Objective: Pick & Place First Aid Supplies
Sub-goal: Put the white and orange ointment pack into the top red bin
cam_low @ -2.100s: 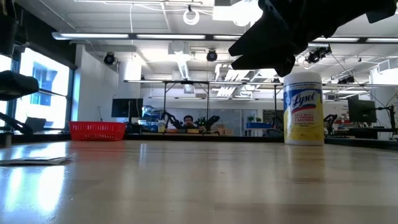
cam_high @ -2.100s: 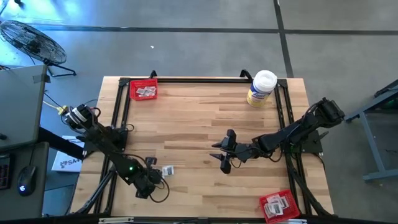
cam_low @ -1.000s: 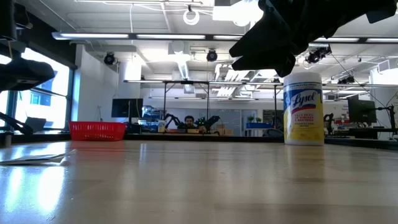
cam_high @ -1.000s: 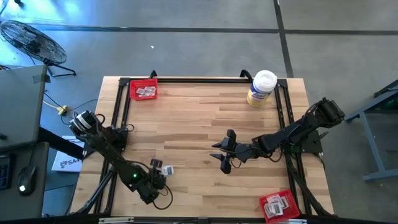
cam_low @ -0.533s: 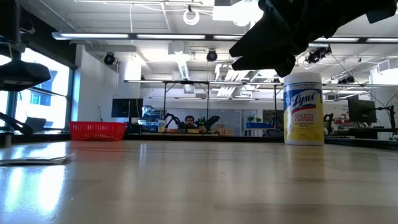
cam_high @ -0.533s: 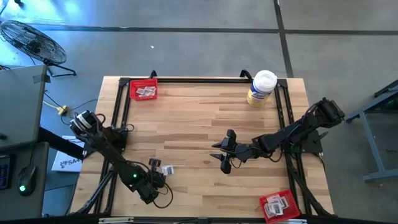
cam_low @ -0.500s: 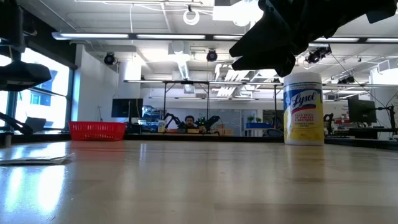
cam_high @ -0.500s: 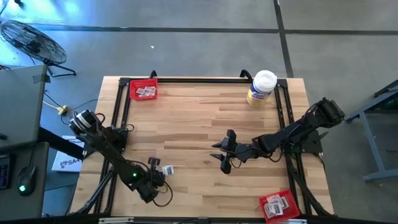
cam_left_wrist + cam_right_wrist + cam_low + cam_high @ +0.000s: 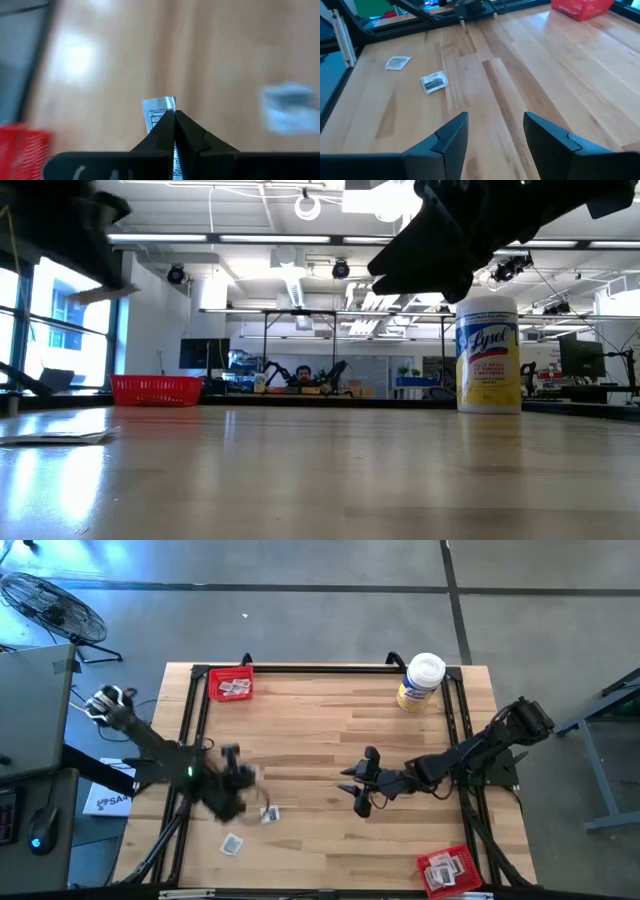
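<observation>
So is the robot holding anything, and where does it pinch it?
Yes. The left gripper is shut on a small white packet, pinching its right edge. The right gripper is open and holds nothing.

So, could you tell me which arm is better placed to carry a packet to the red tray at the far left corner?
The left. Its pincer is shut on a packet and is on the tray's side of the table. The right pincer is open and empty near the table's middle.

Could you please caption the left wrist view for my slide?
Left gripper shut on a packet, lifted above the wooden table.
</observation>
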`<action>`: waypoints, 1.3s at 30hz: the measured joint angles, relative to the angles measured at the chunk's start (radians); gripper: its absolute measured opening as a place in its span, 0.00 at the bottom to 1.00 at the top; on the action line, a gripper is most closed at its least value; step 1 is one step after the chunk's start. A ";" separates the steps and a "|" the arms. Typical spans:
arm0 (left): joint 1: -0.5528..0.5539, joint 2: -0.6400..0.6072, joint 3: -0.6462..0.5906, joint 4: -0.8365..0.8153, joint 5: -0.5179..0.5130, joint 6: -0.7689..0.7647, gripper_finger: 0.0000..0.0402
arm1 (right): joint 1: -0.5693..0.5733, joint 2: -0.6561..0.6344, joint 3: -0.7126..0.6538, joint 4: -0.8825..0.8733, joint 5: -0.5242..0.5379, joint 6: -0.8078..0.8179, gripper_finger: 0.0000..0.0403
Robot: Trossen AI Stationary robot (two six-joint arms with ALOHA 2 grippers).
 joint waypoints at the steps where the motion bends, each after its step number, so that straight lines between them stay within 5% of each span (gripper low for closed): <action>1: 0.050 -0.036 0.000 -0.029 -0.020 0.011 0.00 | -0.005 0.000 0.000 0.000 0.000 0.000 0.46; 9: 0.606 -0.175 0.000 -0.077 -0.096 0.241 0.00 | -0.007 0.000 0.000 0.015 0.002 0.016 0.46; 20: 1.260 -0.048 0.000 0.257 0.168 0.457 0.00 | 0.060 0.000 0.000 0.016 0.043 0.060 0.46; 29: 1.516 0.192 0.000 0.392 0.247 0.452 0.00 | 0.134 0.000 0.000 0.015 0.086 0.102 0.46; 39: 1.590 0.311 0.001 0.550 0.283 0.354 0.02 | 0.183 0.000 0.000 0.015 0.093 0.169 0.46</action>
